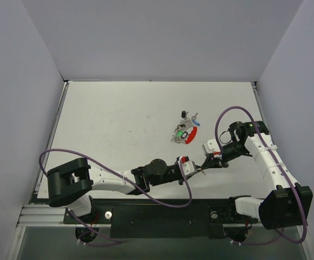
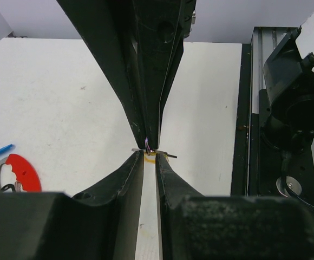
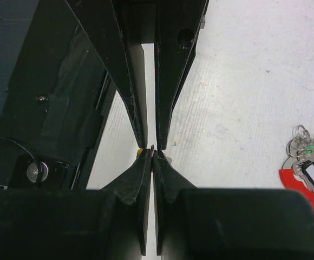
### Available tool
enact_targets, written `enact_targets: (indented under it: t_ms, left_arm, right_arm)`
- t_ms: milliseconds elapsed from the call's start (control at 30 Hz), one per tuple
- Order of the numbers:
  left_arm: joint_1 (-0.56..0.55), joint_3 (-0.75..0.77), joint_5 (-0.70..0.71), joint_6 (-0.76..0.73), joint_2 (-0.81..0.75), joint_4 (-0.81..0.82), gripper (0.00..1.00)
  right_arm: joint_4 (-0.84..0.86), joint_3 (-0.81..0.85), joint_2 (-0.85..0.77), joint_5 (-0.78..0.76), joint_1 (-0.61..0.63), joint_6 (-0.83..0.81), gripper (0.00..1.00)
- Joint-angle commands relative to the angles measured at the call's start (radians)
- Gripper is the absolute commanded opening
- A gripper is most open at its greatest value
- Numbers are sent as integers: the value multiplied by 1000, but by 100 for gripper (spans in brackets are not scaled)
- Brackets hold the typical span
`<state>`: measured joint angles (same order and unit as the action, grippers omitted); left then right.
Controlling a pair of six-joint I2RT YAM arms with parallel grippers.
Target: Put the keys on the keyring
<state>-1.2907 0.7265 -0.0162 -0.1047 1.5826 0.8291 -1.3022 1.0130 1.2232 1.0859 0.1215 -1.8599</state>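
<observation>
keyring (image 1: 188, 137) mid-frame, green, blue and black keys (image 1: 182, 131) bunched at it | left gripper (image 1: 198, 170) lower centre, pinching yellow-tipped key (image 2: 152, 156) | right gripper (image 3: 152, 154) closed, tips meeting that key | step: likely regrip | next: carry key to ring, thread it

left arm (image 1: 111, 184), right arm (image 1: 268, 160), tips meeting, right jaws closed
</observation>
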Motion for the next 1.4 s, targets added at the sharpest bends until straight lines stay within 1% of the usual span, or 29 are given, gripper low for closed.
enact_targets:
  t_ms: [0,233,600,633,733,800,900,933,967,1000,1100,1167,1233,1267,1367]
  left_arm:
    - [-5,40,-7,22,7,71,25]
    - [-5,54,1,45,13,77,23]
    - [-5,74,9,99,22,77,25]
    - [-5,73,33,127,22,77,25]
    - [-5,76,42,143,14,74,24]
    - [-5,76,45,154,10,68,20]
    - [-4,67,47,166,-6,76,20]
    - [-4,60,47,169,-10,79,14]
    - [-4,59,53,175,-16,82,11]
    - [-4,51,52,175,-18,88,5]
    - [-4,44,45,183,-19,103,3]
    - [-4,42,39,189,-19,113,4]
    - [-4,37,33,192,-21,123,9]
    - [-2,37,33,194,-19,130,14]
    - [-4,34,28,200,-22,133,21]
  right_arm:
    - [-267,-7,6,66,6,-24,0]
    - [-267,-10,7,69,6,-27,0]
    - [-269,-14,10,69,7,-28,0]
    - [-267,-16,9,69,7,-28,0]
    - [-266,-14,9,69,9,-28,0]
    - [-266,-16,12,69,9,-28,0]
    - [-266,-16,16,69,9,-28,0]
    - [-263,-17,18,69,9,-28,0]
    - [-264,-17,16,69,9,-25,0]
    - [-263,-17,19,71,9,-27,0]
    - [-262,-17,21,72,9,-24,0]
    - [-261,-16,21,74,9,-21,0]
    - [-261,-16,21,75,9,-18,0]
    - [-258,-14,24,77,9,-16,0]
    - [-259,-14,25,77,7,-12,0]
